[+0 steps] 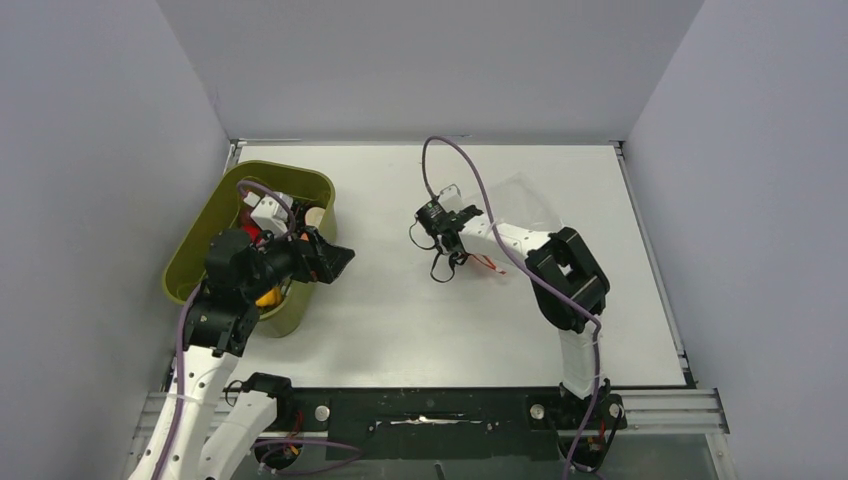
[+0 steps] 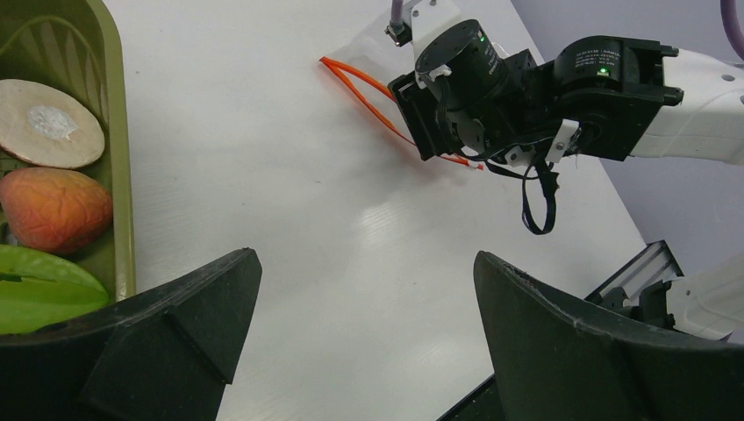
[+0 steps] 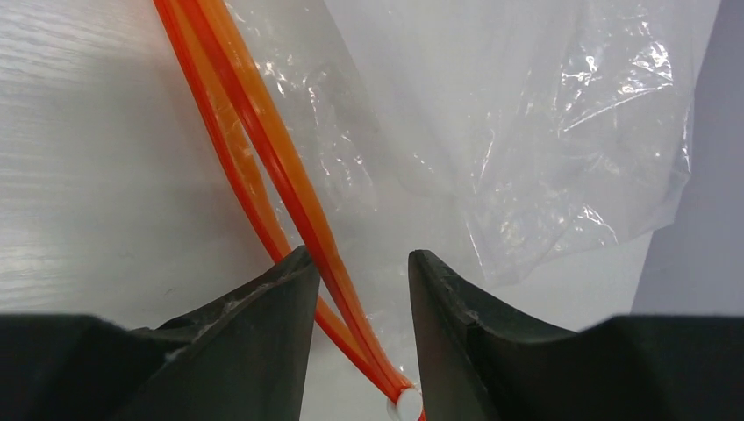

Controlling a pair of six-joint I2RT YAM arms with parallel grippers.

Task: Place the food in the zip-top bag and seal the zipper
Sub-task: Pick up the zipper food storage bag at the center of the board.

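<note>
My right gripper is down at the table with its fingers only slightly parted, straddling the zipper near one end. The strip runs through the gap and doesn't look pinched. The zipper shows two orange tracks that meet by my fingertips and split apart further along. There's one zip-top bag, lying crinkled and flat right of mid-table. My left gripper is spread wide with nothing in it, hovering at the right-hand rim of the one olive tub. The food sits in there, and from the left wrist I count three: a cream round slice, a reddish piece and a green piece. There's plenty of bare table between tub and bag, and walls on three sides.
</note>
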